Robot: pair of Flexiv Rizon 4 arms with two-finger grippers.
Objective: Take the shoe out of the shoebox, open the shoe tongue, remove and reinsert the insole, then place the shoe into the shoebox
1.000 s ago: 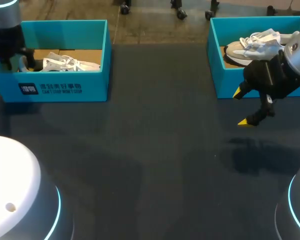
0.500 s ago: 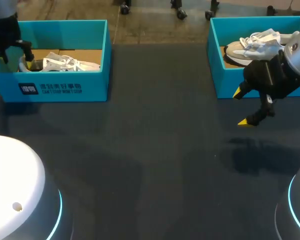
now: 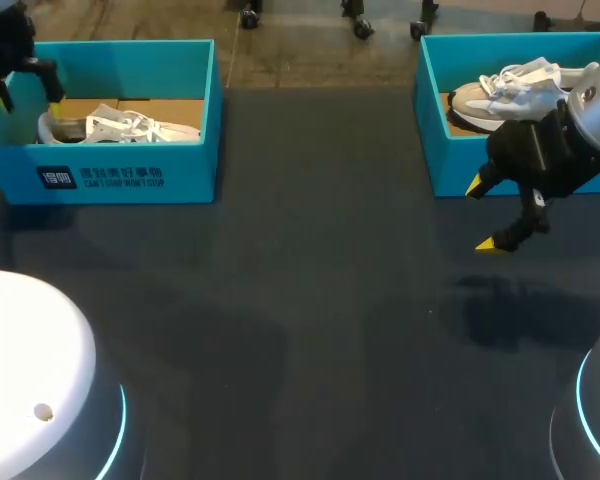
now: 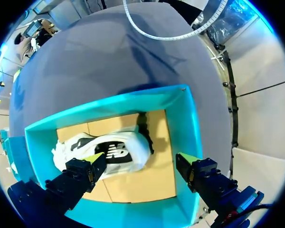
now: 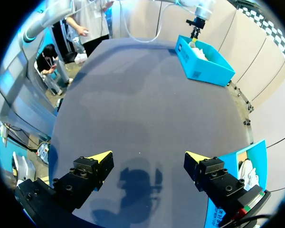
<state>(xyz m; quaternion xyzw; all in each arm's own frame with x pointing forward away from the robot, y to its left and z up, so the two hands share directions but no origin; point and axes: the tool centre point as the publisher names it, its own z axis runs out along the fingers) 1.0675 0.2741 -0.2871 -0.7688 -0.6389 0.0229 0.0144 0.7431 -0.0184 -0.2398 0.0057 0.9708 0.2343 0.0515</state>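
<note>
A dark table (image 3: 310,300) is seen with two teal boxes set at its far edge, well apart. In the left box (image 3: 130,180) a white shoe (image 3: 130,127) lies on the cardboard floor. A second shoe (image 3: 505,90) lies in the right box (image 3: 460,180).

The left gripper (image 3: 27,92) is held above the outer end of the left box. In the left wrist view its jaws are spread wide and nothing is held between them (image 4: 140,161). One tip is seen over the shoe (image 4: 109,154), the other over bare floor close to the box wall (image 4: 187,123).

The right gripper (image 3: 483,214) is parked over bare table just in front of the right box, jaws equally wide and empty (its wrist view shows only table beneath them (image 5: 148,156)).

The last step is judged to be all but done: the shoe has been put in the box, and nothing is gripped.

For the next move, a straight rise out of the box is called for, with both fingers kept clear of the walls. The jaws are to stay open and the shoe is to be left in the box. No shift toward the shoe's middle is needed, though it is not centred between the tips.
</note>
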